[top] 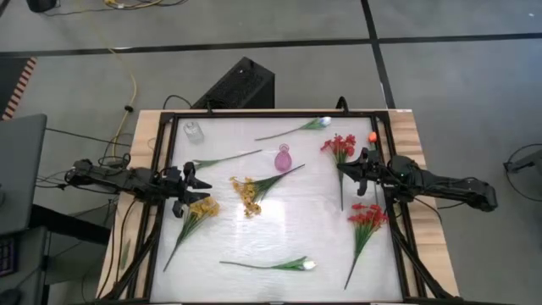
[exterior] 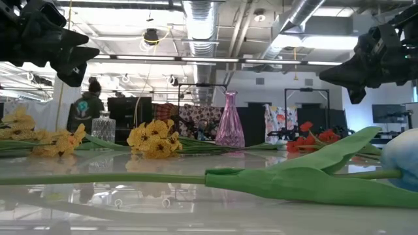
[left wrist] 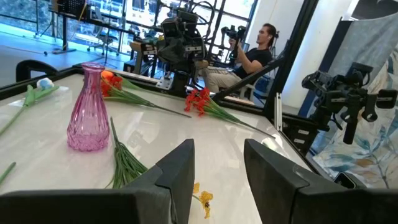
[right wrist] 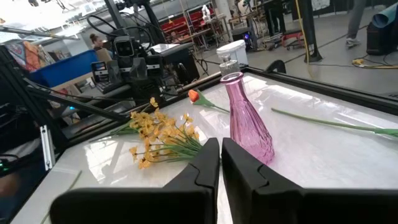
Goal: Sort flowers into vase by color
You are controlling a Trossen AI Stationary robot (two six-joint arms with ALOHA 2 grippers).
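Nothing is sorted yet: the pink vase (top: 283,158) stands empty mid-surface, with red flowers (top: 367,217), yellow flowers (top: 246,193) and white tulips (top: 303,265) lying loose around it. The left hand (top: 193,190) hovers with fingers apart and empty; the right hand (top: 345,167) is closed on nothing. A careless reach could topple the narrow vase

Count on the bench (top: 279,246): 2 red flower clusters (top: 340,146) (top: 369,216), 2 yellow sprays (top: 203,207) (top: 247,193), 2 white tulip-like buds (top: 323,123) (top: 303,265), 1 small orange bloom (top: 373,136), plus 1 bare green stem (top: 224,158) whose head I can't make out. Vases: 1 pink glass vase (top: 283,158), 1 clear glass jar (top: 193,130). Arms: 2, one pincer each (top: 196,181) (top: 345,167); 1 person seated in the room behind (left wrist: 252,56).
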